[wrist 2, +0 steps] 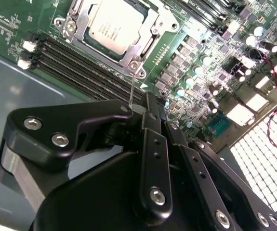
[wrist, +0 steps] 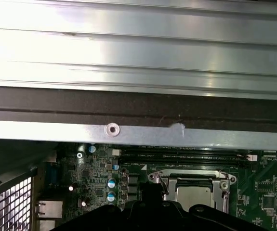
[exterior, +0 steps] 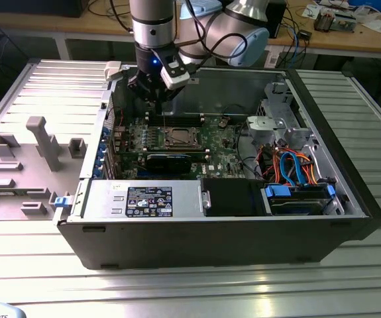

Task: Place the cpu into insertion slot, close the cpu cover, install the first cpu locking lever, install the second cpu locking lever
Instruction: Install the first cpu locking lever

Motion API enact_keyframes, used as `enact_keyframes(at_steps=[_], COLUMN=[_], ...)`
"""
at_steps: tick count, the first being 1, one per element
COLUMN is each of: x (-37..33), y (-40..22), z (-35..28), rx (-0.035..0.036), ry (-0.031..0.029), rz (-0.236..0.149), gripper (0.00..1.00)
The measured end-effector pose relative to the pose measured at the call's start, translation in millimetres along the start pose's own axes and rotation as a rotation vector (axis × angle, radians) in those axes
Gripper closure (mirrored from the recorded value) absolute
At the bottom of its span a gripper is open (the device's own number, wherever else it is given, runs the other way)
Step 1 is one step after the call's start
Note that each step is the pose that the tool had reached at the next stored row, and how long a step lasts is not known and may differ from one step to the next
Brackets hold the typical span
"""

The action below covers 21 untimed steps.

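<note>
Ribbed metal counter (exterior: 190, 291) with an open PC case (exterior: 177, 248) on it. The cpu (wrist 2: 115, 24) is sitting in the insertion slot (wrist: 191, 179) with the cpu cover (wrist 2: 80, 24) down over it. The hand (wrist 2: 145, 103) hangs just beside the socket, fingers pinched together on the thin wire locking lever (wrist 2: 132, 89).

Exterior view: stationed high and well back from the open computer case (exterior: 210, 242), angled down into it. Both wrist views sit close to the cpu (exterior: 177, 138) (wrist 2: 115, 25) (wrist: 194, 193). The second looks obliquely past the gripper (wrist 2: 150, 108); the first faces the case wall (wrist: 201, 137) beyond. All three share the cpu.
</note>
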<state>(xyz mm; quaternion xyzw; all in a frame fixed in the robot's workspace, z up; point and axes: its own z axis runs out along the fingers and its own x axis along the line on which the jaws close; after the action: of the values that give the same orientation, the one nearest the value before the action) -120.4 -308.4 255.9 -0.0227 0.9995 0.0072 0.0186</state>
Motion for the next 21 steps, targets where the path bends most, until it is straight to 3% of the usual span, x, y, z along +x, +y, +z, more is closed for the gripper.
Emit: enact_keyframes(at_steps=[3, 10, 21], x=[-1.0, -10.4, -10.7], y=[0.2, -0.1, -0.1], z=[-1.0, -0.7, -0.6], rx=[-0.0001, 0.0, -0.0001], ry=[0.0, 0.0001, 0.0], rz=[0.0, 0.0, 0.0], gripper=[0.89, 0.89, 0.89])
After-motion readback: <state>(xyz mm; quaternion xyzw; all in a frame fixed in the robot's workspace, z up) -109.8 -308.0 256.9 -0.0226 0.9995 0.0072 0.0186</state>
